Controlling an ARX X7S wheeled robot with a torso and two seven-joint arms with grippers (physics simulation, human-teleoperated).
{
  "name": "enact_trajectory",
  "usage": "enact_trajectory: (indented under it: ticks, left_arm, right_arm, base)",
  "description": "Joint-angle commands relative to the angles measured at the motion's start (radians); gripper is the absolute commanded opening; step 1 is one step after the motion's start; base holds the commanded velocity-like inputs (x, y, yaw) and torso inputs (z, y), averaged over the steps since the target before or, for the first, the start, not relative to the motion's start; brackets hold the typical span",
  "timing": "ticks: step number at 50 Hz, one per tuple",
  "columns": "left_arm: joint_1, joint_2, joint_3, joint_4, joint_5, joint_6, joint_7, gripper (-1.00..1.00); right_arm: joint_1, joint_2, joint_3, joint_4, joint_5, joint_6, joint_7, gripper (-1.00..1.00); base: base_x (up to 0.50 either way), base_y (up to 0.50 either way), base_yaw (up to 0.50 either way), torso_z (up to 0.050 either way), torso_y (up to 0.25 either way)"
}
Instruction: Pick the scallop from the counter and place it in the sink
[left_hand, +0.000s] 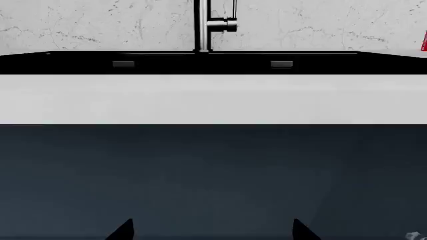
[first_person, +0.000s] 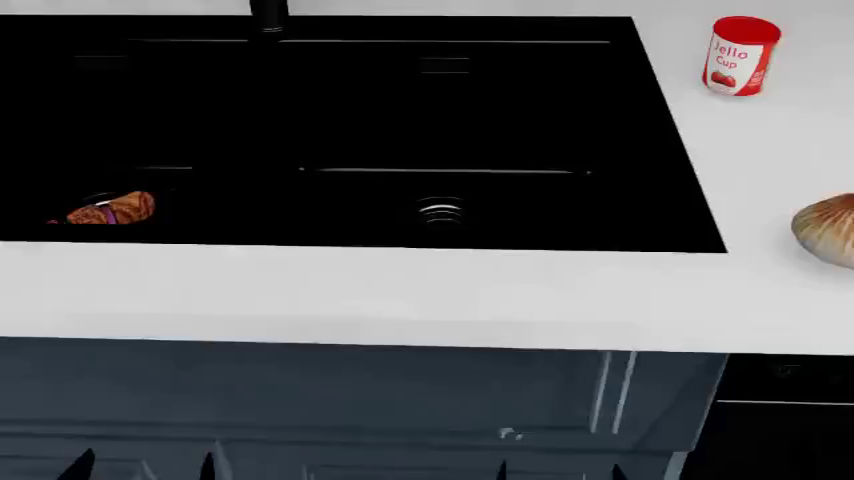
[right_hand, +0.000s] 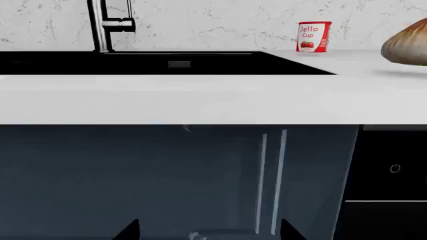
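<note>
Scallop (first_person: 827, 229) sits on the counter (first_person: 400, 295), to the right of the sink (first_person: 667, 150), well apart from the basin's right rim and cut off by the edge of the head view. In the right wrist view the scallop (right_hand: 405, 48) rests on the white counter (right_hand: 200, 97), again partly out of frame. Nothing touches it.

Jello cup (first_person: 739, 56) stands upright on the counter, also right of the sink, farther back than the scallop, near the sink's back right corner. Same cup (right_hand: 313, 36) shows in the right wrist view against the marbled wall.

Inside the sink: a reddish-brown lump with a purple band (first_person: 112, 210) lies at the left part of the basin floor, and the round drain (first_person: 441, 211) is near the middle, toward the front wall. Tap (left_hand: 203, 25) rises at the sink's back rim, centred in the left wrist view; it is also seen in the right wrist view (right_hand: 100, 25).

Both arms are low, below the counter's front edge, facing the dark cabinet front (left_hand: 213, 175). Left gripper (left_hand: 212, 231): only two dark fingertips show, spread wide apart, nothing between them, released. Right gripper (right_hand: 209, 231): same, two tips spread apart, holding nothing. In the head view the fingertip pairs poke up at the bottom edge, left gripper (first_person: 144, 466) and right gripper (first_person: 558, 470), both below the sink's front rim and well apart from the scallop.

A cabinet handle (right_hand: 272, 182) of two vertical bars sits under the counter, below the sink's right end.
</note>
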Motion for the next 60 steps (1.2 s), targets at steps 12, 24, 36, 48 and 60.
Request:
enact_trajectory:
  ticks: [12, 24, 36, 48, 60]
  left_arm:
    - [0.01, -0.074, 0.074, 0.027, -0.059, -0.002, -0.082, 1.0]
    - [0.007, -0.086, 0.09, 0.014, -0.072, 0.004, -0.098, 1.0]
    - [0.004, -0.095, 0.095, 0.02, -0.096, -0.005, -0.111, 1.0]
    - [0.012, -0.045, 0.036, 0.037, -0.051, -0.018, -0.049, 1.0]
    - [0.02, -0.067, 0.063, 0.077, -0.047, -0.044, -0.09, 1.0]
  right_arm:
    - [-0.002, 0.061, -0.079, -0.011, 0.055, 0.006, 0.076, 1.0]
    - [-0.001, 0.075, -0.099, -0.01, 0.071, 0.003, 0.095, 1.0]
    - [0.001, 0.087, -0.111, -0.01, 0.083, 0.001, 0.107, 1.0]
    - [-0.005, 0.042, -0.06, -0.007, 0.04, 0.0, 0.056, 1.0]
    - [-0.023, 0.067, -0.085, -0.05, 0.053, -0.001, 0.082, 1.0]
  base:
    - [0.0, 0.0, 0.0, 0.0, 0.0]
    - [0.0, 0.0, 0.0, 0.0, 0.0]
    - [0.0, 0.0, 0.0, 0.0, 0.0]
    - [0.0, 0.0, 0.0, 0.0, 0.0]
    - [0.0, 0.0, 0.0, 0.0, 0.0]
